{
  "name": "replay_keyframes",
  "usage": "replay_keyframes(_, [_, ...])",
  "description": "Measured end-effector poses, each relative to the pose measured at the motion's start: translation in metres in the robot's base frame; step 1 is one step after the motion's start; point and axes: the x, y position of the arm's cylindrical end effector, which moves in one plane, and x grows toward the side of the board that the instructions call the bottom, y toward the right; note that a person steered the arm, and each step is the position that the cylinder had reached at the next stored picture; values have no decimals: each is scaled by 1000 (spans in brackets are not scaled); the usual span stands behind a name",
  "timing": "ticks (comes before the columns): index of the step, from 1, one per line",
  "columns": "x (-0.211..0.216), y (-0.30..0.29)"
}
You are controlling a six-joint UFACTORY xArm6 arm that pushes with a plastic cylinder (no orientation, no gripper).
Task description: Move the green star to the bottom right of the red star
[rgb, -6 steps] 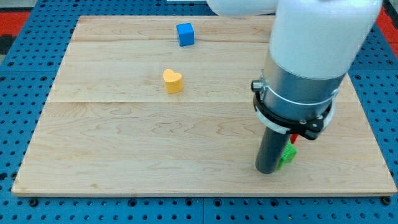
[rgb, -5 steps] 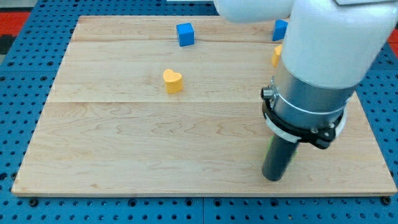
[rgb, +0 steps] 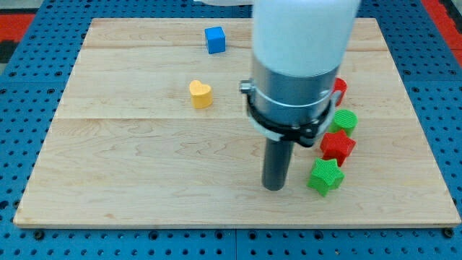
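The green star [rgb: 325, 176] lies near the board's bottom right, just below and slightly left of the red star [rgb: 337, 146], touching or nearly touching it. My tip [rgb: 273, 188] rests on the board to the left of the green star, a short gap away. The arm's white and grey body hides the board above the tip.
A green round block [rgb: 344, 120] sits above the red star, and a red block [rgb: 338, 89] shows partly behind the arm. A yellow heart [rgb: 201, 94] lies left of centre. A blue cube [rgb: 214, 40] sits near the top edge of the wooden board [rgb: 144, 173].
My tip has moved left, away from the green star. The arm's body shifted left too, uncovering the green star, the red star and the blocks above them.
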Motion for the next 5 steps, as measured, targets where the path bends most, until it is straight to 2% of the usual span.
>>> replay_keyframes(3, [5,85])
replay_keyframes(5, [10,102])
